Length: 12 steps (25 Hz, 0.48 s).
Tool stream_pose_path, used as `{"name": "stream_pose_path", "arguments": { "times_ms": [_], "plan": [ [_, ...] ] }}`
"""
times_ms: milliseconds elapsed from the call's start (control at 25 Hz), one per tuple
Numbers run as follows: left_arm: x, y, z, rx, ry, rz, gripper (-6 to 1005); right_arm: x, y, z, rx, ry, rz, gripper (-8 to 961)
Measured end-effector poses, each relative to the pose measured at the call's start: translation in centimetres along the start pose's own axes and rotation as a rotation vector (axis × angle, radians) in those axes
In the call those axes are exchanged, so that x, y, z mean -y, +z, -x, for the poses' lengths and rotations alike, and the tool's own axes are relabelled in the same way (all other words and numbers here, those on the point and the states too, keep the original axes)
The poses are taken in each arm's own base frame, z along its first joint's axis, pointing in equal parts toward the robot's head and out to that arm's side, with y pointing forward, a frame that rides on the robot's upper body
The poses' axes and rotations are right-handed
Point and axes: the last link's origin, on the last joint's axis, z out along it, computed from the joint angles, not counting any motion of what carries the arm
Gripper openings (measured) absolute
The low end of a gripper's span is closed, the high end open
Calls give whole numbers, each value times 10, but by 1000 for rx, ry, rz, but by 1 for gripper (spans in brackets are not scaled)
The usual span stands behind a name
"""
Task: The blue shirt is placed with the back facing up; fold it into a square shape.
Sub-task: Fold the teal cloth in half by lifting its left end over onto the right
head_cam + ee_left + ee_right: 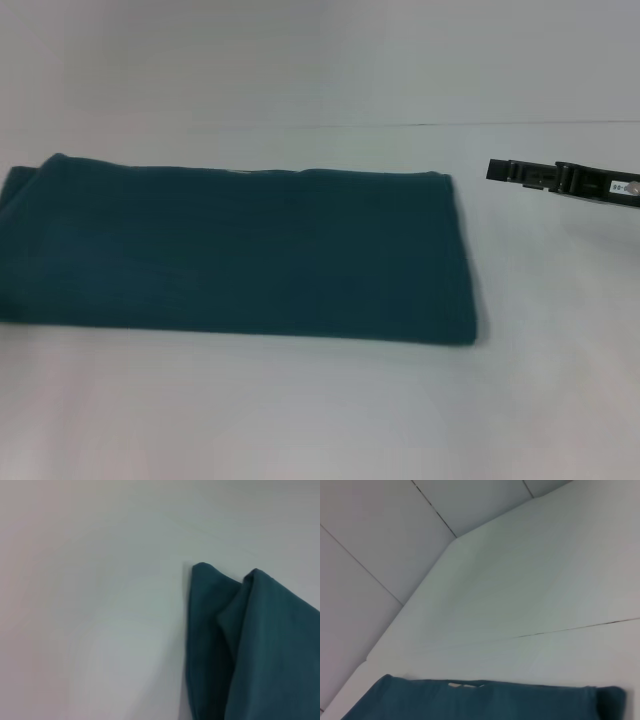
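Teal knit cloth: the blue shirt (240, 255) lies flat on the white table (300, 420), already doubled into a long band that runs from the left edge of the head view to about three quarters of the way across.
Shape so far: a wide rectangle, not a square; I would judge one more fold across its length is needed.
Why it lies so: the far long edge looks rounded like a fold line and the near edge thicker, which suggests the layers were brought over one another lengthwise.
Left end: the left wrist view shows two soft peaks of cloth (235, 640) standing a little proud of the table, so that end is not fully flattened.
Right gripper: the right gripper (560, 180) hangs above the table, apart from the shirt's right end and touching nothing; whether its fingers are spread or pressed together I cannot tell.
Left gripper: not seen in any view; its camera looks down on the shirt's end.
Small detail: a pale label (464, 684) shows at the shirt's far edge.
Containers: none that I can see.
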Motion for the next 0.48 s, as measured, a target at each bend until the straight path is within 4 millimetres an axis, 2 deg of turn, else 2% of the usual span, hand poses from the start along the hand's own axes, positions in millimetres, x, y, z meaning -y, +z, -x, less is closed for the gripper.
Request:
{"name": "stream_pose_path", "arguments": {
  "times_ms": [160, 280, 400, 480],
  "plan": [
    [9, -5, -1, -9, -17, -29, 83, -1, 3, -1, -4, 2, 2, 904],
    [4, -4, -2, -15, -24, 6, 90, -1, 3, -2, -7, -2, 4, 903],
    [-20, 1, -5, -18, -12, 116, 97, 0, 2, -5, -7, 1, 5, 901],
    [-50, 7, -7, -39, -9, 253, 101, 1, 1, -7, -7, -3, 6, 900]
  ]
}}
